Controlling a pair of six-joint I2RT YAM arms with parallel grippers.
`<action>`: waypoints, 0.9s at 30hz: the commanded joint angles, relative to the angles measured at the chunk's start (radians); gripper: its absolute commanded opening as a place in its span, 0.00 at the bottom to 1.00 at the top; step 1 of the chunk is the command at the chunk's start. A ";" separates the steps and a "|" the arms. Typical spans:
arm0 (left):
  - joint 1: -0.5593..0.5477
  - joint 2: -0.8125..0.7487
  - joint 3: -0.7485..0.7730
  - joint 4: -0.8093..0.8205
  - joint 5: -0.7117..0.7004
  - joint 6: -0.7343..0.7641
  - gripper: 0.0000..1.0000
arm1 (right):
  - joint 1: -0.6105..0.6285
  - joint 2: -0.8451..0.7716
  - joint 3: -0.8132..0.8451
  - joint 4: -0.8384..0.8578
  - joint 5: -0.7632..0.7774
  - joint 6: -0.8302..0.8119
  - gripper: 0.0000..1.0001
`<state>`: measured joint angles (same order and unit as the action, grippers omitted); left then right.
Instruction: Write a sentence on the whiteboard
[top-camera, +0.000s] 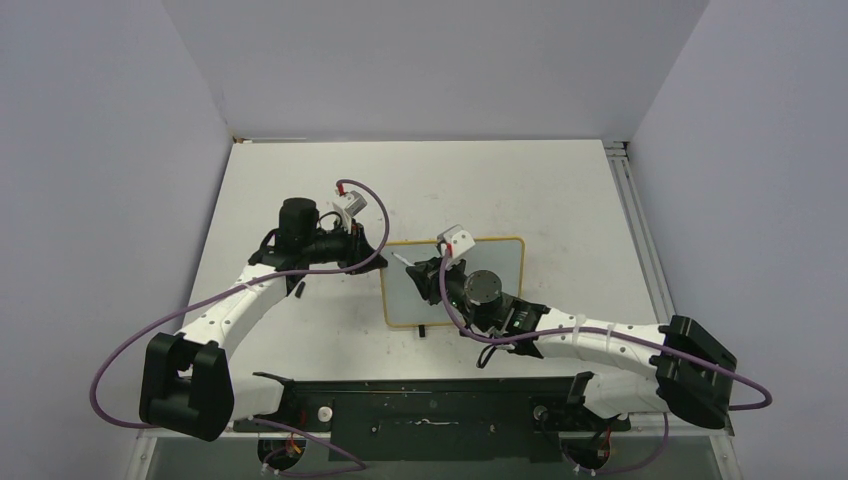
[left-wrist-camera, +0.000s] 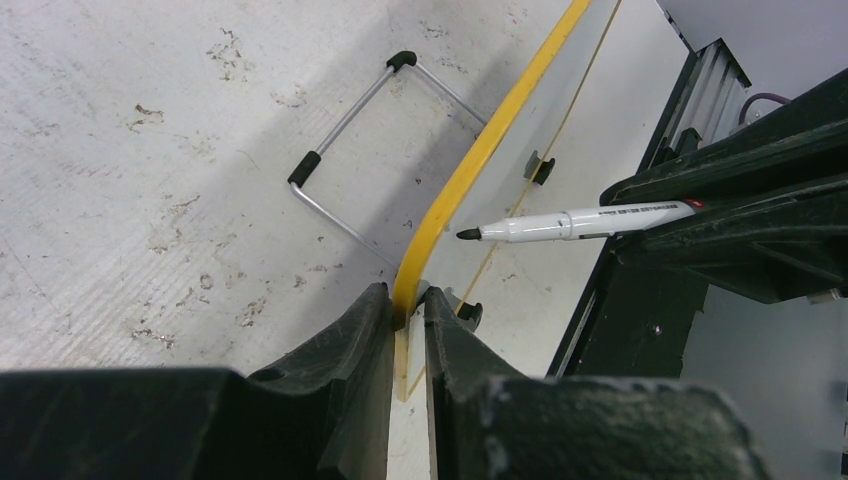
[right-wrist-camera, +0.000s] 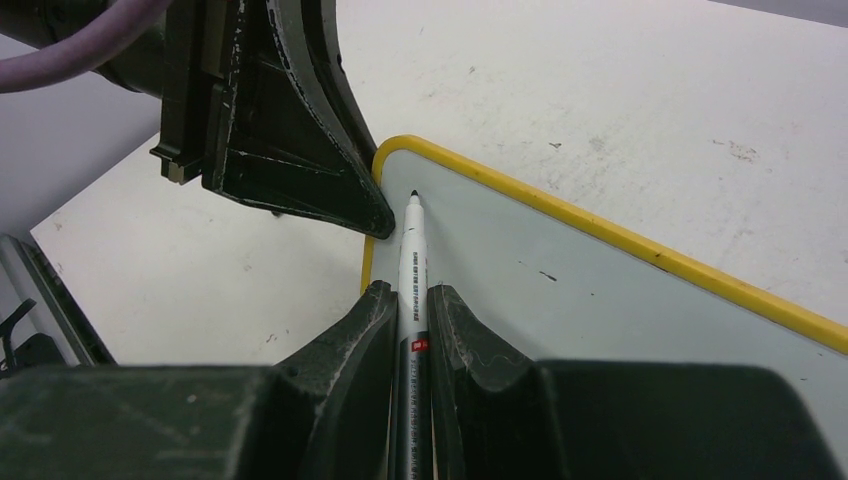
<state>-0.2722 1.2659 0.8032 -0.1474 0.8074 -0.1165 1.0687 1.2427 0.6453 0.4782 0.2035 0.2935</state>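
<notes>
yellow-framed whiteboard (top-camera: 403, 300) edge pinched by left tool (left-wrist-camera: 407, 305); right tool (right-wrist-camera: 412, 300) grips marker (right-wrist-camera: 412, 245); right arm (top-camera: 590, 340) hides board middle.

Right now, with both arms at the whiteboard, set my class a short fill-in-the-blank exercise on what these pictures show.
1. The left end effector is shut on the whiteboard's ____ frame.
2. The right end effector grips an uncapped marker with a ____ tip.
3. The whiteboard's surface carries ____ written words.

Missing words: yellow; black; no.
</notes>
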 joint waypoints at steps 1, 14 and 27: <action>-0.007 -0.020 0.011 -0.023 -0.017 0.023 0.00 | 0.004 0.022 0.040 0.072 0.028 -0.018 0.05; -0.007 -0.029 0.011 -0.024 -0.019 0.025 0.00 | 0.006 0.008 0.002 0.044 0.048 -0.002 0.05; -0.008 -0.036 0.011 -0.026 -0.017 0.025 0.00 | 0.022 -0.027 -0.072 0.009 0.036 0.041 0.05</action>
<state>-0.2749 1.2583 0.8032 -0.1539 0.7929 -0.1089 1.0847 1.2453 0.5884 0.4839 0.2195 0.3180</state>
